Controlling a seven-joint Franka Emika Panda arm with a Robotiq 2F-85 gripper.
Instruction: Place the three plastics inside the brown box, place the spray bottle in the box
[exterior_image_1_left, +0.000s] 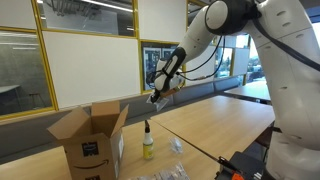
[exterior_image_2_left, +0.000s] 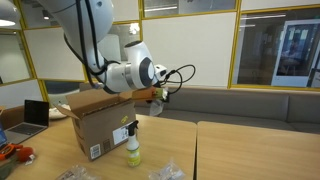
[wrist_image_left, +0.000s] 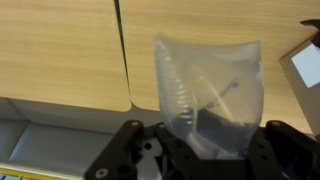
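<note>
In an exterior view, the gripper (exterior_image_1_left: 157, 96) hangs in the air above and just beyond the open brown box (exterior_image_1_left: 90, 140). The spray bottle (exterior_image_1_left: 148, 143) stands upright beside the box on the table (exterior_image_1_left: 215, 125). A dark print on the box is too small to read, and the box's inside is hidden.

In an exterior view, the gripper (exterior_image_2_left: 160, 95) is beside the box (exterior_image_2_left: 100, 125), with loose plastics (exterior_image_2_left: 170, 172) near the bottle (exterior_image_2_left: 133, 148).

In the wrist view, the gripper (wrist_image_left: 205, 142) pinches a clear plastic bag (wrist_image_left: 205, 85) over the table (wrist_image_left: 60, 50).
</note>
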